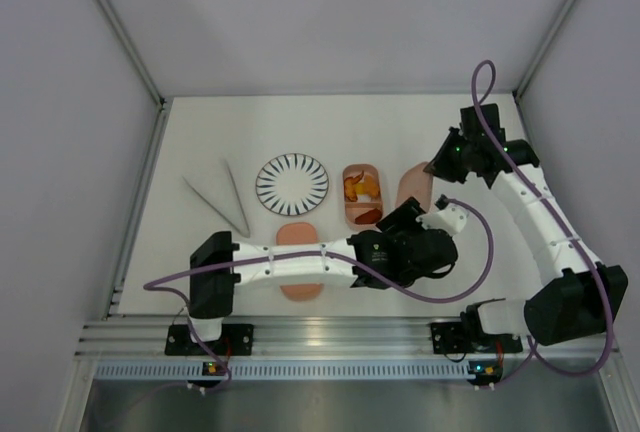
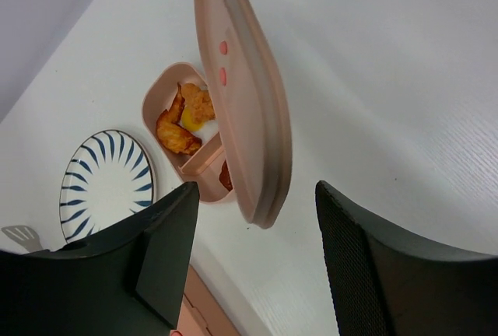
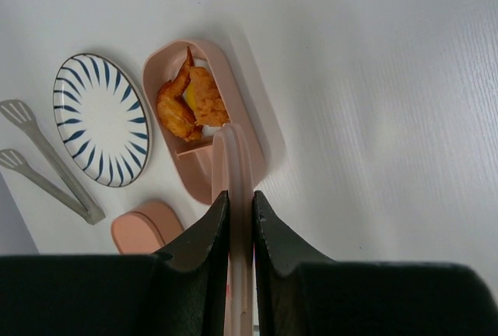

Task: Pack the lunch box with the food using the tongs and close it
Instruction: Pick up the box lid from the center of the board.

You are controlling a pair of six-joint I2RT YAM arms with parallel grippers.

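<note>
Beside the filled tray (image 1: 350,214), my right tool (image 3: 240,196) is gripping the red-spotted lid (image 3: 237,157) by its edge, the jaws nearly together on the thin rim. The lid is standing on edge, and in my right wrist view its far end is reaching over the tray's near end; whether the two are touching, I cannot tell. My left tool (image 2: 257,196) is hovering just near the lid with its jaws spread wide and nothing between them. The food (image 3: 191,103), orange and yellow pieces, is sitting in the tray's far compartment. Left of the tray, the striped plate (image 1: 292,184) is resting on the desk (image 1: 200,132), and the tongs (image 1: 225,197) are lying further left, well apart from both tools. One more pink box part is lying by my left arm.
</note>
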